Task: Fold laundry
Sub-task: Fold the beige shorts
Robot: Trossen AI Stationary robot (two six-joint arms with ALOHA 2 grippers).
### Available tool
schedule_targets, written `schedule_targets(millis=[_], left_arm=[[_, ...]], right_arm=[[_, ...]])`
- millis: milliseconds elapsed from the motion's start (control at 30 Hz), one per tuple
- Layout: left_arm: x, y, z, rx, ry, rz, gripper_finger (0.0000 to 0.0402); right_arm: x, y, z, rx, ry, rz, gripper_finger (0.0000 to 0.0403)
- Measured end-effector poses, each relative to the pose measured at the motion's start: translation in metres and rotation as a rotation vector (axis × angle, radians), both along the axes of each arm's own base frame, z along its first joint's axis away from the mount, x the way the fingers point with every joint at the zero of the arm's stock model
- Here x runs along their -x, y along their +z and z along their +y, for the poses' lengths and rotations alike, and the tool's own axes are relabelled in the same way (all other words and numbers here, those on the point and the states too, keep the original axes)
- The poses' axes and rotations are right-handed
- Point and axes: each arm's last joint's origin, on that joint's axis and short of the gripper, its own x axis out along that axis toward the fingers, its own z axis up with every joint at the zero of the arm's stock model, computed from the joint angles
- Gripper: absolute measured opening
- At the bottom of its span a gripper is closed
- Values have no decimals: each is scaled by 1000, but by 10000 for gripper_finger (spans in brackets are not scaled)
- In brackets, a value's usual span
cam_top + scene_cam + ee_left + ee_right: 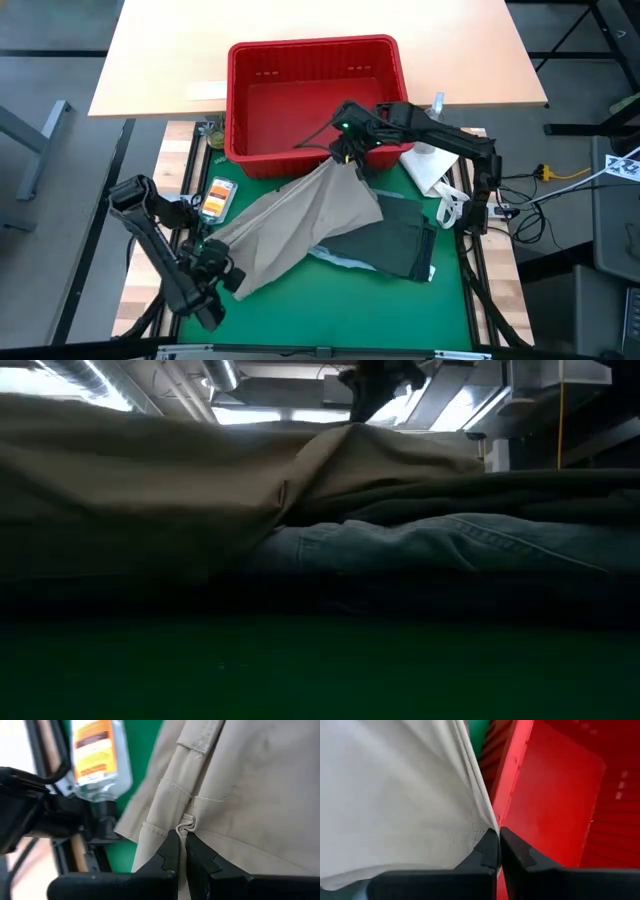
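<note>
While stretched between them, beige khaki piece (300, 215) pinched by left hand (222, 270), right hand (347, 155), both clamped.

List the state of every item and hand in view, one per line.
Khaki piece: stretched between both hands.
Left hand: shut on khaki piece's edge.
Right hand: shut on khaki piece, by the basket.
Olive piece: lying flat.
Light blue denim: under the pile.
Red basket: empty.
Bottle: lying down.
</note>
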Motion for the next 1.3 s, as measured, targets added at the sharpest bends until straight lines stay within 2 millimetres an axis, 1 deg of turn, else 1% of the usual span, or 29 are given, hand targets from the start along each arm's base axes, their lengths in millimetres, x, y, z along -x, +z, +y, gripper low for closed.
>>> schedule_targets(millis=[100,200,300,433,600,733,967,1067,1233,1300], left_arm=[[-2,-11,11,-26,52,56,7],[-2,-19,19,-46,79,84,7],[-3,-25,26,-67,102,107,7],[-7,-27,33,-74,108,141,18],[-15,-27,41,-71,102,181,28],[-21,-27,47,-65,92,217,30],[-32,-27,60,-82,28,267,35],[-35,-27,64,-67,12,306,52],[-38,-27,69,-16,20,371,104],[-40,-27,72,22,41,402,122]], right_arm=[[-4,-9,-7,3,4,33,10],[-8,-18,-9,12,1,64,10],[-11,-27,-11,57,31,94,10],[-14,-35,-12,87,45,111,10],[-14,-34,-14,142,36,126,10],[-14,-34,-14,151,32,130,10],[-13,-34,-16,209,-2,150,10],[-12,-34,-16,224,10,161,10],[-12,-33,-16,232,21,166,10],[-12,-33,-16,236,18,167,16]])
